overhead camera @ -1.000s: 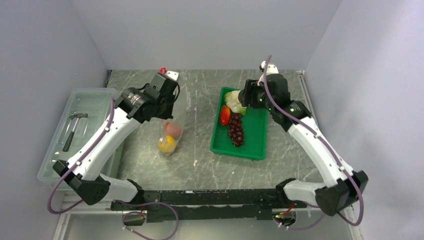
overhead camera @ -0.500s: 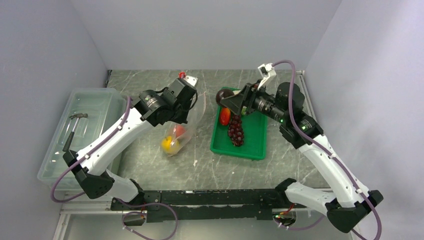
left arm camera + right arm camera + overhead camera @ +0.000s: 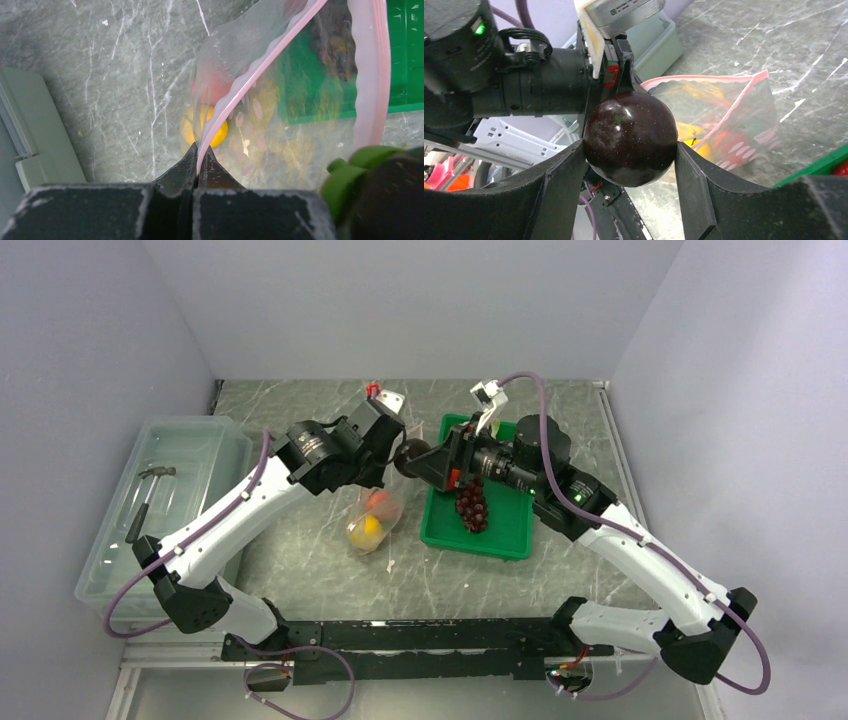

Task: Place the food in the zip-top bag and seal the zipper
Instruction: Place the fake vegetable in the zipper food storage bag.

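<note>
The clear zip-top bag hangs from my left gripper, which is shut on its pink zipper. A yellow fruit and a red piece lie in the bag's bottom. My right gripper is shut on a dark purple round food piece with a green stem, held in the air right beside the bag's open mouth. In the top view this piece sits between the two wrists. A dark grape bunch lies in the green tray.
A translucent plastic bin with a hammer stands at the left edge of the table. The green tray lies just right of the hanging bag. Both arms crowd the middle above the marbled tabletop.
My right gripper has lifted the dark round piece from the tray and carried it left to the bag's mouth. The left arm has swung the bag to the right.
</note>
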Robot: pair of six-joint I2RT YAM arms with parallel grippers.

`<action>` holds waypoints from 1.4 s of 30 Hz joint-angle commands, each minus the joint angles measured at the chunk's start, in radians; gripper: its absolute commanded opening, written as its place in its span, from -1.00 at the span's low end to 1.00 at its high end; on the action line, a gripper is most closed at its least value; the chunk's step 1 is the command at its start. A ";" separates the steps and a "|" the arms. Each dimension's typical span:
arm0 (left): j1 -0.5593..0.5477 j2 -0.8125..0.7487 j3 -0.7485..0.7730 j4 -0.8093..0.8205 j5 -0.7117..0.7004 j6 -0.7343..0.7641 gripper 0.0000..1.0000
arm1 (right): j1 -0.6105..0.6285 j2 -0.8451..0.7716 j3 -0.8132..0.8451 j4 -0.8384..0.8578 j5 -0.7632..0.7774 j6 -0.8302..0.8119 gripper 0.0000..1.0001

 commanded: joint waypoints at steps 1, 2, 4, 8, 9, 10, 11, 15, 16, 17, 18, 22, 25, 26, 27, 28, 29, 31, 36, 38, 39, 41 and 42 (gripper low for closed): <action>-0.018 -0.006 0.034 -0.005 -0.028 -0.029 -1.00 | 0.014 0.008 -0.002 0.080 0.040 0.001 -0.16; -0.020 -0.007 0.032 -0.003 -0.026 -0.030 -1.00 | 0.017 0.010 -0.003 0.083 0.044 0.003 -0.16; -0.024 -0.011 0.027 0.005 -0.021 -0.032 -1.00 | 0.018 0.022 0.001 0.080 0.054 0.004 -0.16; -0.031 -0.015 0.024 0.014 -0.017 -0.036 -1.00 | 0.021 0.049 0.007 0.056 0.092 0.008 -0.16; -0.032 -0.016 0.024 0.014 -0.015 -0.038 -1.00 | 0.021 0.055 0.008 0.049 0.100 0.008 -0.16; -0.033 -0.017 0.025 0.015 -0.015 -0.039 -1.00 | 0.023 0.060 0.008 0.043 0.109 0.008 -0.16; -0.035 -0.018 0.025 0.017 -0.013 -0.039 -1.00 | 0.023 0.068 0.008 0.037 0.120 0.007 -0.16; -0.038 -0.022 0.026 0.015 -0.016 -0.039 -1.00 | 0.032 0.099 0.023 -0.019 0.153 -0.002 -0.16; -0.037 -0.024 0.027 0.014 -0.017 -0.039 -1.00 | 0.036 0.108 0.034 -0.044 0.167 -0.010 -0.16; -0.037 -0.026 0.026 0.014 -0.018 -0.039 -1.00 | 0.041 0.116 0.046 -0.072 0.184 -0.019 -0.16; -0.037 -0.026 0.027 0.012 -0.020 -0.037 -1.00 | 0.045 0.127 0.056 -0.100 0.204 -0.026 -0.16; -0.039 -0.028 0.030 0.004 -0.034 -0.043 -1.00 | 0.069 0.165 0.101 -0.203 0.296 -0.055 -0.12; -0.039 -0.036 0.026 0.014 -0.027 -0.042 -1.00 | 0.084 0.190 0.113 -0.240 0.346 -0.060 -0.08; -0.039 -0.038 0.026 0.014 -0.024 -0.042 -1.00 | 0.087 0.196 0.114 -0.243 0.354 -0.059 -0.07; -0.039 -0.038 0.027 0.014 -0.023 -0.042 -1.00 | 0.090 0.202 0.114 -0.244 0.361 -0.056 -0.04; -0.039 -0.038 0.027 0.012 -0.020 -0.041 -1.00 | 0.093 0.207 0.115 -0.244 0.366 -0.054 -0.02; -0.039 -0.037 0.029 0.010 -0.019 -0.042 -1.00 | 0.095 0.212 0.117 -0.243 0.369 -0.054 -0.01; -0.040 -0.038 0.028 0.009 -0.016 -0.041 -1.00 | 0.097 0.219 0.121 -0.240 0.373 -0.050 0.04; -0.039 -0.041 0.023 0.006 -0.012 -0.043 -1.00 | 0.102 0.228 0.125 -0.225 0.380 -0.040 0.18; -0.039 -0.043 0.021 0.005 -0.012 -0.043 -1.00 | 0.102 0.226 0.128 -0.220 0.382 -0.037 0.26; -0.040 -0.043 0.019 0.005 -0.011 -0.043 -1.00 | 0.102 0.225 0.129 -0.216 0.384 -0.035 0.34; -0.039 -0.042 0.017 0.007 -0.008 -0.043 -1.00 | 0.102 0.215 0.126 -0.204 0.390 -0.029 0.44; -0.039 -0.041 0.014 0.008 -0.004 -0.043 -1.00 | 0.102 0.211 0.127 -0.200 0.394 -0.025 0.47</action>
